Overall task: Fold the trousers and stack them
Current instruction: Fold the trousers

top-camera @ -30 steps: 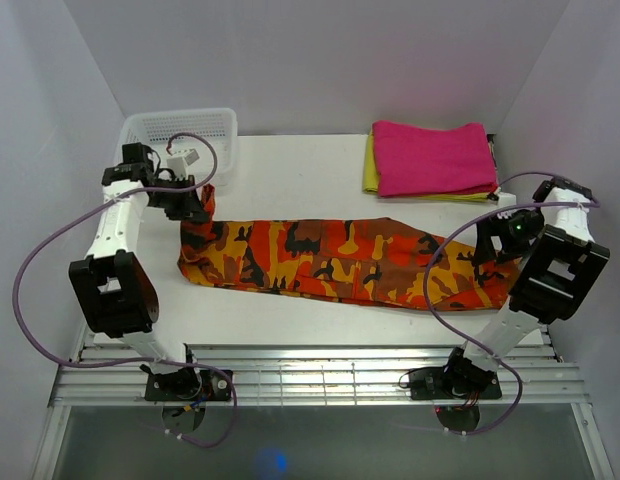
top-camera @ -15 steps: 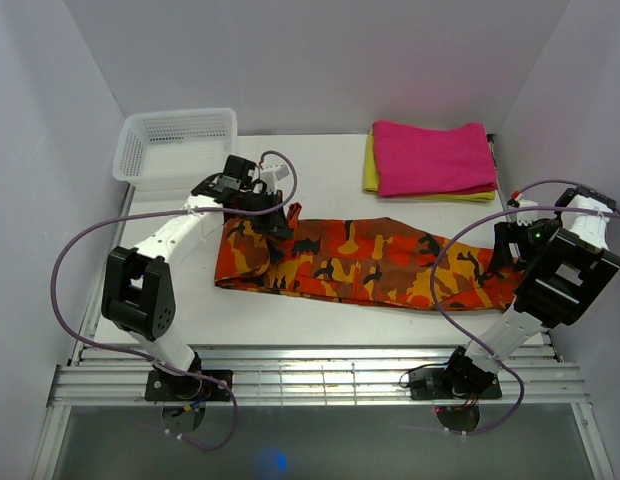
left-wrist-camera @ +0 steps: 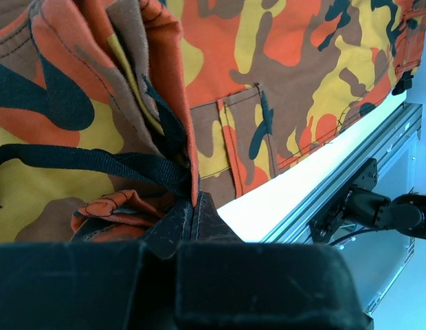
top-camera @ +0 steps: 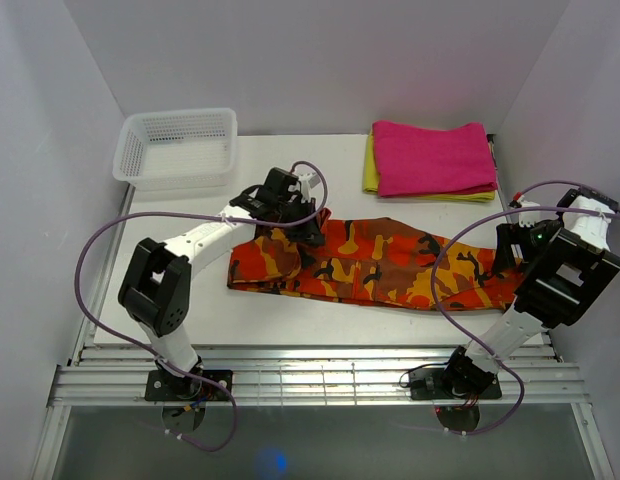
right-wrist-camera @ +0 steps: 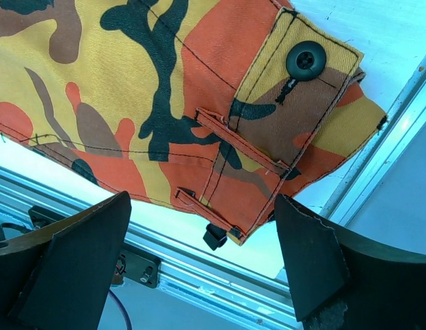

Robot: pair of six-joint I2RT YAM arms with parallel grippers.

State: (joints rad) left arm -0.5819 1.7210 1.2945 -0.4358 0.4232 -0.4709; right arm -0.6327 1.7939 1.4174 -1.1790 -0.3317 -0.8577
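The trousers lie across the table, waistband at the right. The leg ends are pinched in the closed left gripper. The right gripper hangs open over the waistband. The cuffs should be carried right, low and taut, then laid squarely on the legs, well short of the waistband.

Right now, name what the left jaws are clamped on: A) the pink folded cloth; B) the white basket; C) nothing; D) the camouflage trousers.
D: the left wrist view shows the left jaws shut on a bunched fold of the trousers.
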